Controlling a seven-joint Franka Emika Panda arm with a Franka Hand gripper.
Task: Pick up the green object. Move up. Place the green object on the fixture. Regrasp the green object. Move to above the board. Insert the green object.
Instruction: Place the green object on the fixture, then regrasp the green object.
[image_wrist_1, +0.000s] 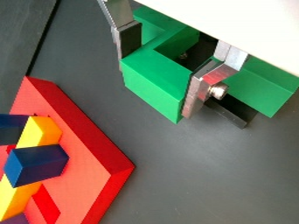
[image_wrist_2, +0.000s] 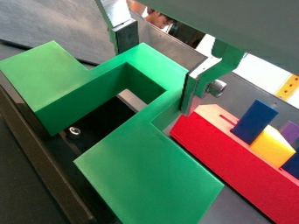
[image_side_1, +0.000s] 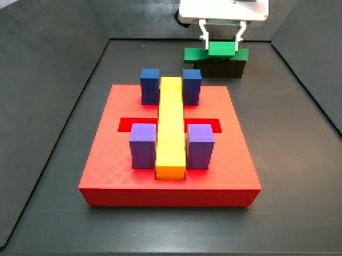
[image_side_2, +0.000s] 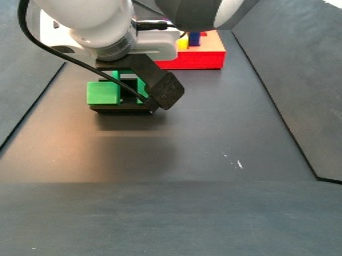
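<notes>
The green object (image_side_1: 214, 52) is a stepped, notched block resting on the low dark fixture (image_side_1: 222, 69) at the far end of the floor. My gripper (image_side_1: 222, 42) comes down on it from above, with one finger on each side of it. In both wrist views the silver fingers (image_wrist_1: 208, 87) (image_wrist_2: 194, 83) press against the green object's (image_wrist_1: 158, 79) (image_wrist_2: 128, 162) sides. The fixture shows dark under it (image_wrist_1: 233, 110) (image_wrist_2: 100, 118). In a side view the gripper (image_side_2: 120, 80) straddles the green object (image_side_2: 102, 93) on the fixture (image_side_2: 130, 109). The red board (image_side_1: 167, 190) lies nearer.
The board (image_wrist_1: 93, 131) (image_wrist_2: 233, 166) (image_side_2: 201, 57) carries a long yellow bar (image_side_1: 170, 125), two blue blocks (image_side_1: 151, 85) and two purple blocks (image_side_1: 143, 146). Raised dark walls (image_side_1: 301, 90) edge the floor. A screw head (image_wrist_2: 75, 131) shows in the fixture.
</notes>
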